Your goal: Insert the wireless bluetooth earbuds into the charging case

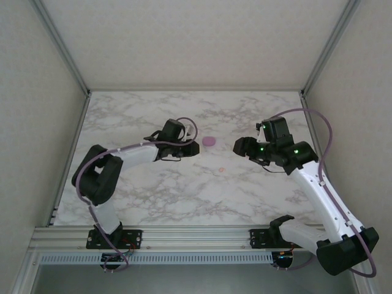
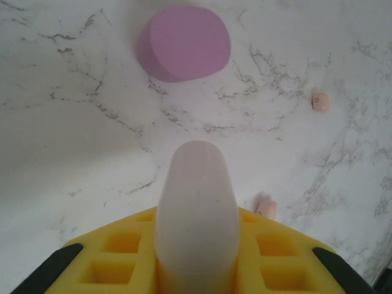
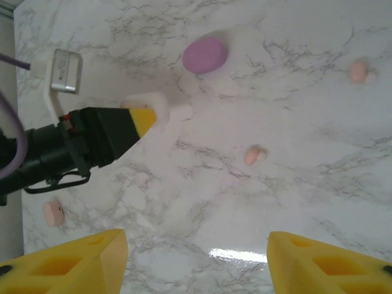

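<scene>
The left fingers (image 1: 190, 149) were drawn narrow around a white case (image 2: 196, 214), a smooth, milky, slightly translucent piece with a domed, rounded end that stuck out past the fingertips. The fingers themselves were bright yellow plastic, moulded with a grid of square pockets, with black pads at their outer edges.

Straight ahead of the left fingers, well clear of the white case, a purple case (image 2: 184, 43) lay flat on the desk (image 1: 153, 196). It was a matt lilac pebble with a flat top and softly rounded sides. The nearer bud (image 2: 266, 208), a tiny peach-pink bead, lay on the desk just beside the left fingers on their right. The farther bud (image 2: 320, 101), peach-pink, squarish with rounded corners and a small ring mark on its face, lay ahead and further to the right, apart from the purple case.

The right fingers (image 3: 196, 239) stood wide apart with nothing between them, the same yellow pocketed plastic. They pointed toward the left fingers, with the purple case beyond the gap. A flat, round peach-pink disc (image 3: 54, 212) lay off to their left, under the left arm.

The desk was glossy white marble-patterned board with grey veins.
</scene>
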You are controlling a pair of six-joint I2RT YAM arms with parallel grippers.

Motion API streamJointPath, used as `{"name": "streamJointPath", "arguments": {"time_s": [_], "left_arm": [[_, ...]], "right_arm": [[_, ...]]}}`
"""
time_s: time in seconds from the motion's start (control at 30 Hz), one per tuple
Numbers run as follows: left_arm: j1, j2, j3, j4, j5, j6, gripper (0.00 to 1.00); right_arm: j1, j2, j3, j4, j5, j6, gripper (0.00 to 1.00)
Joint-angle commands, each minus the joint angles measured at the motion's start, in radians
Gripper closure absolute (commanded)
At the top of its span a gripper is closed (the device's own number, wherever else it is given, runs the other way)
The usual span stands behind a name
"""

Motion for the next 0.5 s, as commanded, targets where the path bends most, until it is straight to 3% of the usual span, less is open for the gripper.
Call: {"name": "streamJointPath", "arguments": {"time_s": [0.0,0.3,0.47], "left_arm": [[0.026,0.058,0.067,-0.055,0.050,-0.047,0.95],[0.080,0.212,0.220,-0.167,0.103,-0.027,0.91],[0.087,0.242,0.265,-0.218,0.081,0.004,0.82]], "right_arm": [[-0.006,-0.035,-0.024,0.017,0.002,0.040,0.38],[-0.005,-0.059,-0.038,-0.001,0.025,0.052,0.38],[-0.006,-0.063,-0.050,0.008,0.019,0.048,0.38]]}}
